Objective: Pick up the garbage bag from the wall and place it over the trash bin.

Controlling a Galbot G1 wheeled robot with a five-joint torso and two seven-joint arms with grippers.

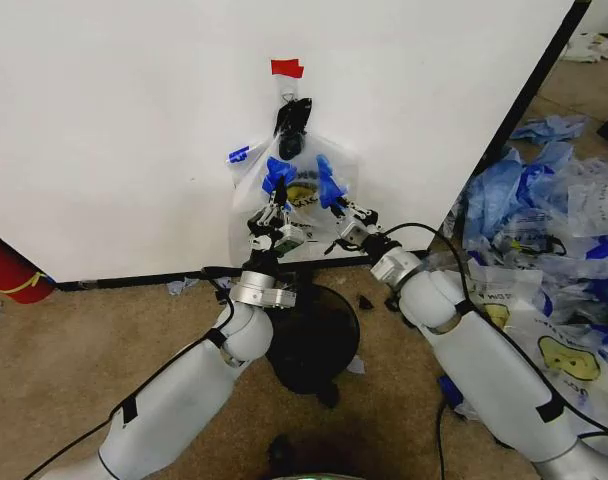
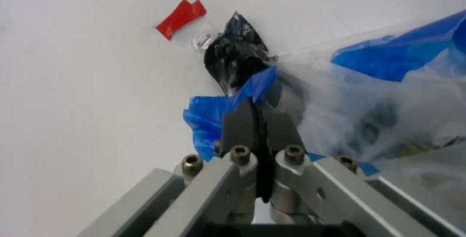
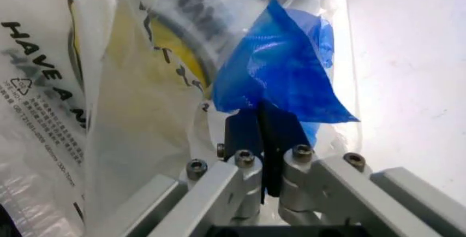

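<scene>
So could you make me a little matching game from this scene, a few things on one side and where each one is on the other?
Things:
1. garbage bag
2. trash bin
3. red tape
4. left gripper

Places:
A. on the carpet below the bag, between the two arms
B. pinching a blue tab on the bag's left side
C. hanging on the white wall
D. stuck on the wall above the bag

Pairs: 1-C, 2-A, 3-D, 4-B

The right gripper pinches the blue tab on the bag's other side.
</scene>
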